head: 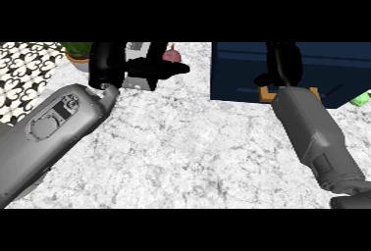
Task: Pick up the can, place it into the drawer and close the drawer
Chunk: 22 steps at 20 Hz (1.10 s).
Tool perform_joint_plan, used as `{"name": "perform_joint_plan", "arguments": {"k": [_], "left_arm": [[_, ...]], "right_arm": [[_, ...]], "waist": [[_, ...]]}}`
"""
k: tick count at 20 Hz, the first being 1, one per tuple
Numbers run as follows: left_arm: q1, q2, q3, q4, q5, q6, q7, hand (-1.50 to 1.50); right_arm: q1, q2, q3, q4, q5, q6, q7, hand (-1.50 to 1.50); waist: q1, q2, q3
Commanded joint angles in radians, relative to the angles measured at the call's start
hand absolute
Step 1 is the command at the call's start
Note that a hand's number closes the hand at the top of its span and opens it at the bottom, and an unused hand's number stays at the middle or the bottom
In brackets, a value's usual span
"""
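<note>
A grey metal can [138, 81] stands at the back left of the marble counter. My left hand [109, 63] is curled round it, the thumb [158, 68] lying across its front, so only its top and bottom show. A dark navy drawer unit [326, 68] sits at the back right, with a wooden edge [269, 95] showing at its front. My right hand [281, 61] is over that unit with its fingers straight and pointing away, holding nothing.
A potted green plant [77, 53] stands at the back left beside a black-and-white patterned surface [25, 73]. A pink item [172, 54] lies to the right of the can. A green object [360, 99] shows at the right edge. The marble counter [188, 157] spreads between my forearms.
</note>
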<state>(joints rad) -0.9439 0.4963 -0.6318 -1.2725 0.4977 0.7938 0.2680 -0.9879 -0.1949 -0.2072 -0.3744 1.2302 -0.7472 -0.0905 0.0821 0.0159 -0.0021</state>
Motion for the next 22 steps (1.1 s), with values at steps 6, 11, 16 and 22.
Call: {"name": "perform_joint_plan", "arguments": {"k": [6,11,16,22], "left_arm": [[0.074,0.048,0.023,-0.092,-0.012,-0.033,0.001,-1.5],[0.104,0.047,0.023,-0.114,-0.034,-0.018,0.004,-1.5],[0.152,0.045,0.024,-0.148,-0.039,-0.01,-0.017,-1.5],[0.193,0.058,0.047,-0.112,-0.045,-0.031,-0.05,-1.5]], "right_arm": [[-0.143,-0.029,-0.048,0.126,-0.027,0.02,-0.008,-1.5],[-0.168,0.017,-0.072,0.135,-0.063,0.015,-0.061,-1.5],[-0.193,0.014,-0.202,0.086,-0.231,0.09,-0.209,-1.5],[-0.193,0.054,-0.304,0.062,-0.359,0.141,-0.337,-1.5]], "waist": [[0.02,0.015,0.004],[0.019,0.015,0.005],[0.02,0.006,0.007],[-0.012,0.007,0.006]]}}
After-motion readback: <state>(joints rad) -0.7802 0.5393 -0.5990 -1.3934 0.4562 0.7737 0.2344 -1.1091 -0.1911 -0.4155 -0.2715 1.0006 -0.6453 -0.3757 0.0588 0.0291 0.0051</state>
